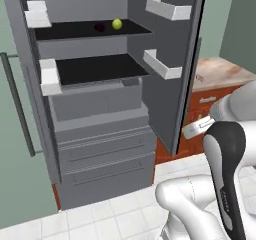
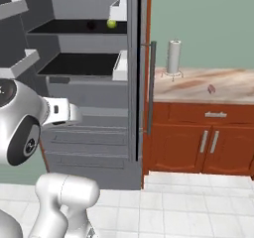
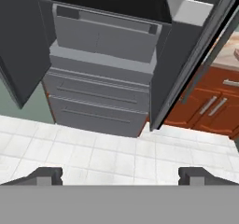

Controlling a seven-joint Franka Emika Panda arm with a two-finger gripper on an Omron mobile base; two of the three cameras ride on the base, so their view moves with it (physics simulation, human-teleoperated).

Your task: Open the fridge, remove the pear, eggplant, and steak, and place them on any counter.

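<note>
The pincer [image 3: 119, 174] is seen in the hand view with its two dark fingertips [image 3: 46, 175] set wide apart at 7 and 5 o'clock; nothing is held between them. Beyond the tips, white floor tiles [image 3: 93, 153] are seen, and above them the lower drawer fronts of the fridge [image 3: 100, 101].

The fridge [image 1: 100, 134] is shown with both doors swung open. In the left base view, the pear [image 1: 117, 24] is located on the upper black shelf [image 1: 75, 30], toward 12 o'clock of the picture. The eggplant [image 1: 100, 27] is placed just beside the pear, at its 9 o'clock, apart from it. A second black shelf [image 1: 95, 66] is fitted below. White door bins [image 1: 162, 64] are mounted on the inner face of the right door [image 1: 170, 84].

In the right base view, the surface [image 2: 208, 86] is located at 3 o'clock of the fridge, over reddish-brown cabinets [image 2: 198, 138] with silver handles. The steak [image 2: 211, 89] is found lying on the surface. An upright paper towel roll [image 2: 173, 57] is positioned on the surface near the fridge door edge, at 10 o'clock of the steak and well apart from it. A pale green wall [image 2: 208, 24] is seen behind the surface.
</note>
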